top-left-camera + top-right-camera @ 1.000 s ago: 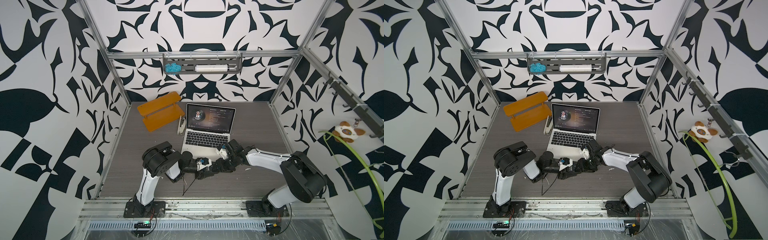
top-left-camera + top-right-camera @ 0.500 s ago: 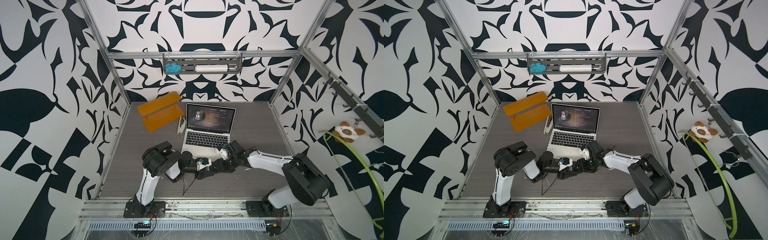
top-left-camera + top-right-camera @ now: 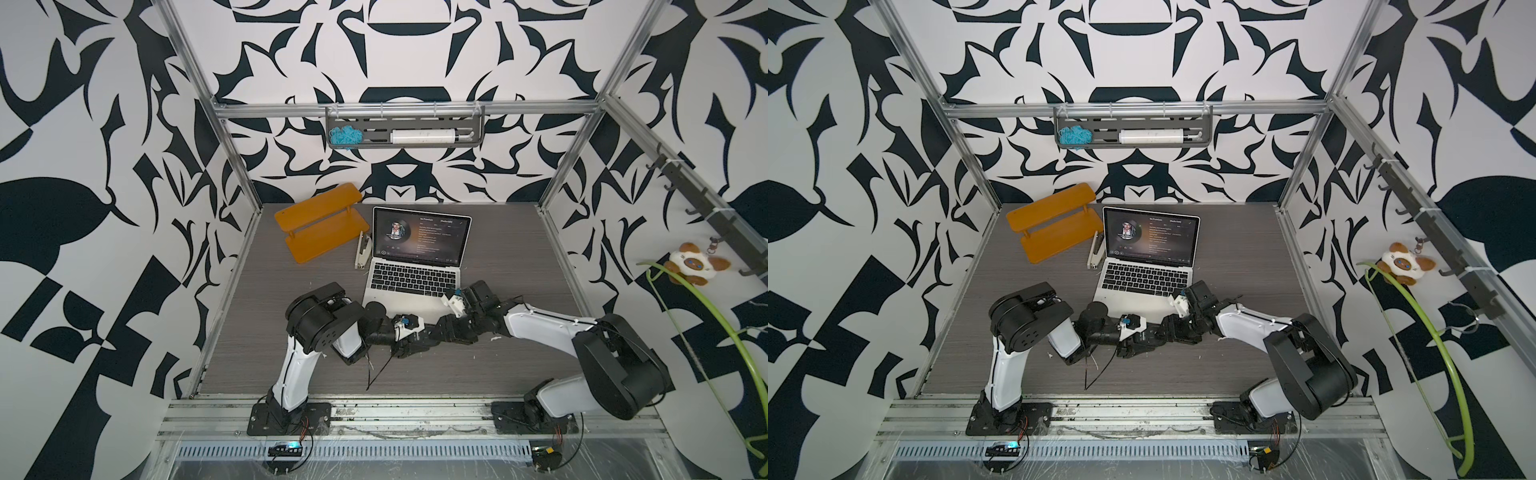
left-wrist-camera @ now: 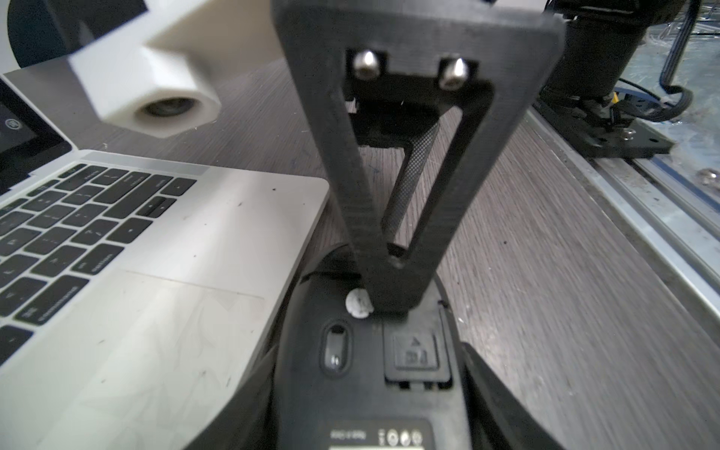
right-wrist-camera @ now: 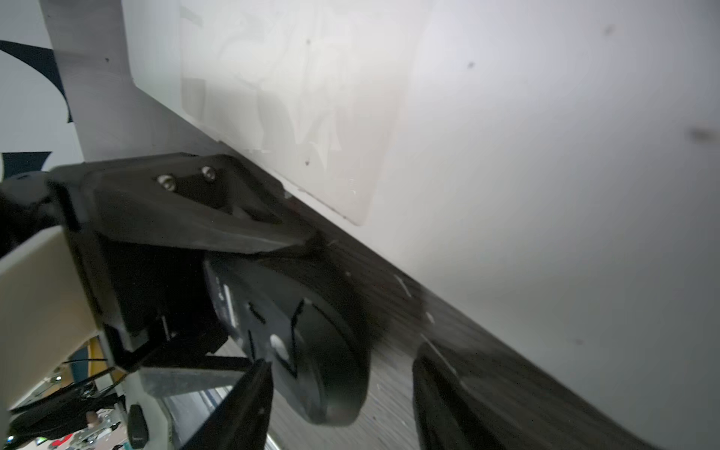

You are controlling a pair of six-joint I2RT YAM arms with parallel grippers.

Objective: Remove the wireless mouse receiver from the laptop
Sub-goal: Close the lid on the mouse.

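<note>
While the left gripper (image 4: pixel 370 374) clamps the black mouse (image 4: pixel 311 311) belly-up just in front of the laptop (image 3: pixel 415 274), toward its front right corner, the right gripper (image 5: pixel 343 362) works at that underside. Its fingers are apart. One fingertip (image 4: pixel 389 280) rests beside a small white round spot (image 4: pixel 358 304), and the other is clear of the mouse.

Likely step: something at the mouse's underside near the battery hatch (image 4: pixel 415 350), maybe stowing the receiver; can't confirm. The receiver can't be made out in any view, neither along the laptop's visible edges nor between any fingers.

To do it well:
- Left clamp firm and level so the mouse doesn't roll.
- Right fingertip light and straight down, no sideways shove toward the laptop's edge.
- Wrists are crowded, so small moves only.
- If the receiver sits in a hidden side port, the right fingers would need to close on the stub and pull straight out along the port, no twist.

Left to right on the table (image 3: pixel 519 257): orange two-tier stand (image 3: pixel 328 239), pale stapler (image 3: pixel 361 253) just beside the laptop's left side, then the laptop mid-table. Its lid is open and the screen faces the arms. It has a slim silver body, black keys, a large trackpad and a black bezel, and shows a dark music player with a round portrait.
</note>
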